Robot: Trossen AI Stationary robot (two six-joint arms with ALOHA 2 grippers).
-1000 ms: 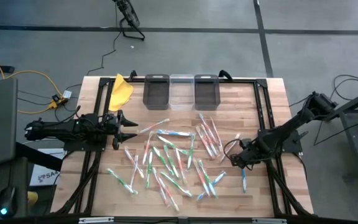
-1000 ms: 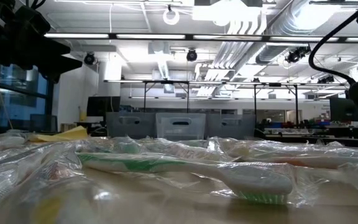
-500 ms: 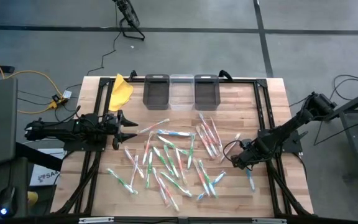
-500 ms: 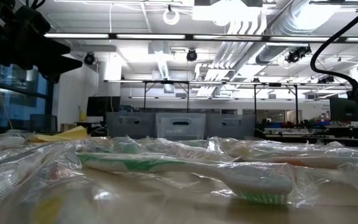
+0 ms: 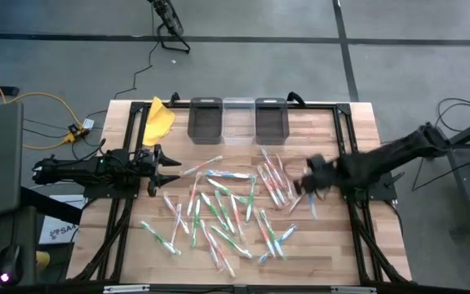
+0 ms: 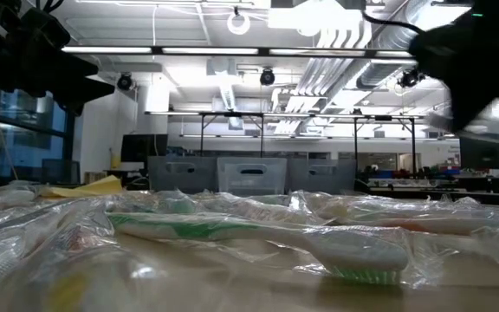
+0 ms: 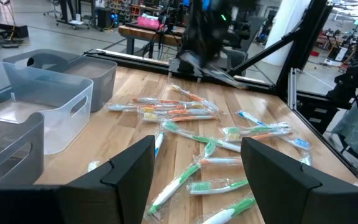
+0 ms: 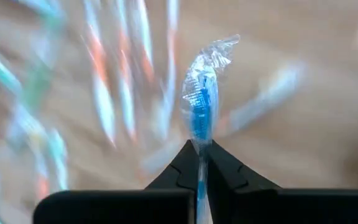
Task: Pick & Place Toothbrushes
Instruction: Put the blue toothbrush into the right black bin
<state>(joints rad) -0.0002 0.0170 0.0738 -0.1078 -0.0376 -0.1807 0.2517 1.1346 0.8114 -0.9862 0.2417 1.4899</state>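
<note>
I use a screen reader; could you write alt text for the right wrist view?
The right gripper is shut on a blue toothbrush in a clear wrapper, which sticks out past the fingertips. Behind it, the wooden table and scattered toothbrushes are blurred.

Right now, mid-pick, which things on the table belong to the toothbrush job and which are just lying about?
Part of the job:
- blue toothbrush, wrapped, pinched in the shut right gripper
- loose pile of wrapped toothbrushes
- three bins at the table's far edge
- left gripper, open, waiting at the left side

Lying about:
- yellow cloth
- yellow cable on the floor
</note>
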